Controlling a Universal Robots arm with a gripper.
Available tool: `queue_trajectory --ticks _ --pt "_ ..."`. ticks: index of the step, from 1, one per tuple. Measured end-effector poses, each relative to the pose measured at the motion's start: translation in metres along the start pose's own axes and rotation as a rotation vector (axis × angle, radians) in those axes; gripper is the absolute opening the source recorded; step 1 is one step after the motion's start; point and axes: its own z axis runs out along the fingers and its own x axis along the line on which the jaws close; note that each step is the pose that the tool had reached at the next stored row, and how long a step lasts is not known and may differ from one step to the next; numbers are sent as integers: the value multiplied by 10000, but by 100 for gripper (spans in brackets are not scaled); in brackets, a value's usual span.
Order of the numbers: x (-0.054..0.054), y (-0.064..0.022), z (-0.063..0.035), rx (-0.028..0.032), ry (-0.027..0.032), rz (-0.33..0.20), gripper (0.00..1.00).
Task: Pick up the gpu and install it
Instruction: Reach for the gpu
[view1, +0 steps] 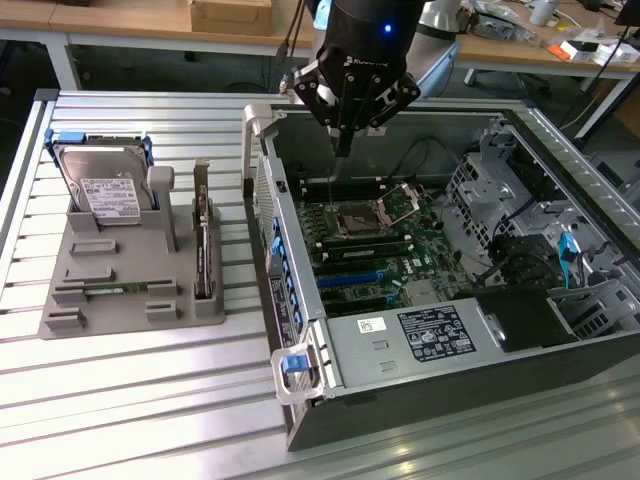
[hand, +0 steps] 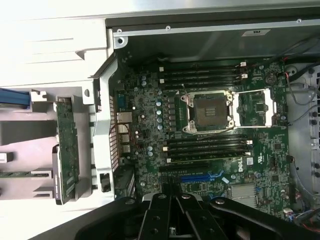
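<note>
Gpu (view1: 203, 245) stands on edge in the grey holder (view1: 110, 300) at the exterior view's left, not yet picked up, while the fingers (view1: 343, 142), pressed together and empty, hang over the motherboard (view1: 390, 250) inside the open case (view1: 265, 200).

The gpu (view1: 204, 250) stands on its edge in the holder (view1: 118, 268), so I can see just a thin side of it. The writing on the hard drive (view1: 108, 190) is too small to read. The arm (view1: 365, 25) is cut off at the top of the exterior view, the case (view1: 420, 410) runs off that view's right, and the picture's edge cuts the back of the gripper (hand: 173, 192) in the wrist view.
</note>
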Motion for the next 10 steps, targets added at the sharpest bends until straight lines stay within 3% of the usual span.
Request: queue_trajectory --ticks 10 --pt "38 -3 -1 23 -1 -1 11"
